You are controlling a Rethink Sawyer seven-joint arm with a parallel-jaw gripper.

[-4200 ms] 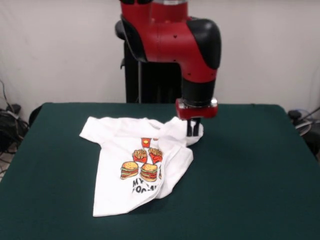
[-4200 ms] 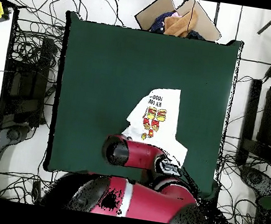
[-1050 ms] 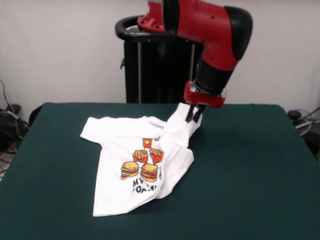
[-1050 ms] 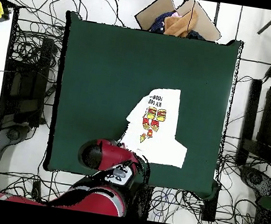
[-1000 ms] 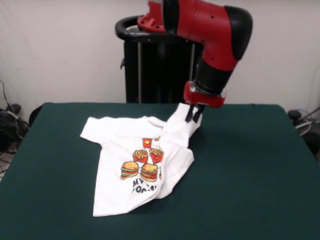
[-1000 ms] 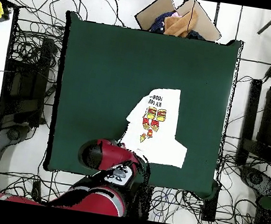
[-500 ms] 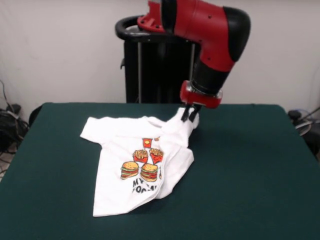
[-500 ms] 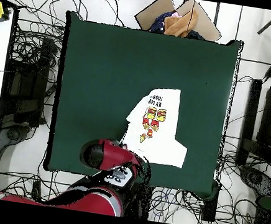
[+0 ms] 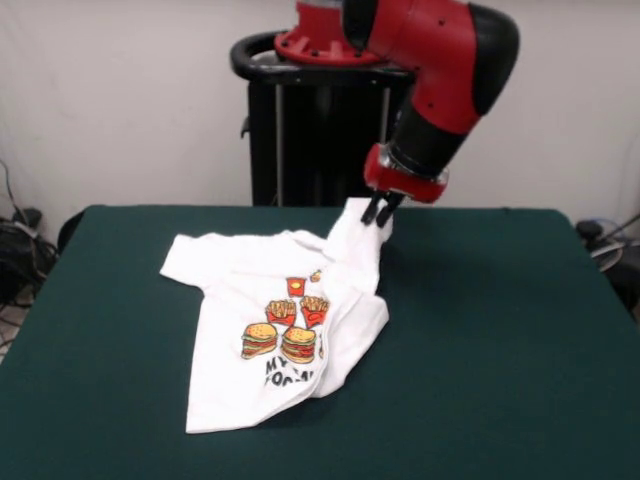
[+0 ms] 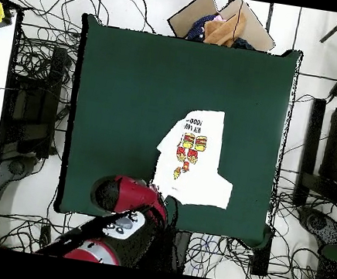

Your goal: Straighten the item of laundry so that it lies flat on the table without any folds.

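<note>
The item of laundry, a small white T-shirt printed with burgers and fries, lies crumpled on the dark green table. Its right side is folded over the print and text. In the front view my gripper is shut on the shirt's far right corner and holds that corner lifted above the table, the cloth stretched up to it. From overhead the shirt lies near the table's bottom edge. The red arm covers the gripper there.
A black pedestal stands behind the table's far edge. Cables lie on the floor around the table. A cardboard box with cloth sits beyond the top edge in the overhead view.
The gripper has risen and drawn back toward the far edge, pulling the shirt's held corner higher and tauter. The rest of the shirt has barely shifted.
</note>
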